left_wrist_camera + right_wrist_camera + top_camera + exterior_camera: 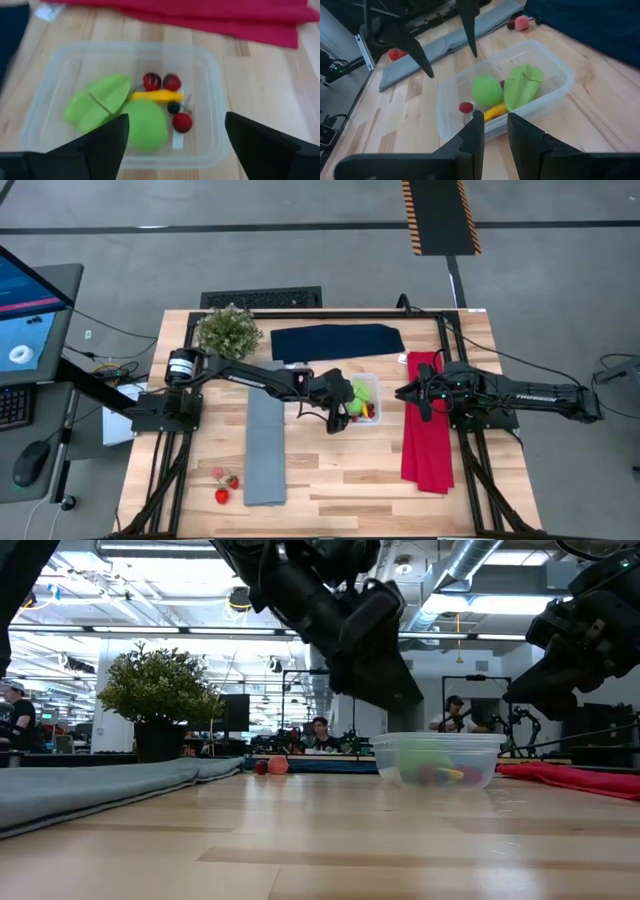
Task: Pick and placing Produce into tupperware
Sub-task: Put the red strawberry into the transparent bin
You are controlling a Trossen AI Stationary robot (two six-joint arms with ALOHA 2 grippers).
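A: Near the table's middle, the tupperware (362, 398) was pictured between the grey cloth (264, 448) and the red cloth (427, 435), already loaded with lime-green pieces (120, 112), a yellow piece (156, 95) and small dark red cherries (161, 81).

B: And what was being done above it?

A: The left gripper (175, 137) was held just over the tub's near wall, its fingers (107, 137) spread wide apart. Nothing was seen between them and nothing was touched; the step was judged to be a release over the tub.

B: How would that step be done well?

A: A straight lift was advised, so that the thin clear rim would not be clipped and the light tub not dragged or tipped. Only then should the arm be swung toward the strawberries (224, 484) left on the wood beside the grey cloth's near end, well apart from the tub.

B: Was the other arm involved?

A: The right gripper (494, 127) was kept waiting over the red cloth, aimed at the tub. Its fingers were seen narrowly parted, with nothing held.

B: Anything else in frame?

A: A potted plant (229, 330) and a navy cloth (338, 341) were shown at the far edge.
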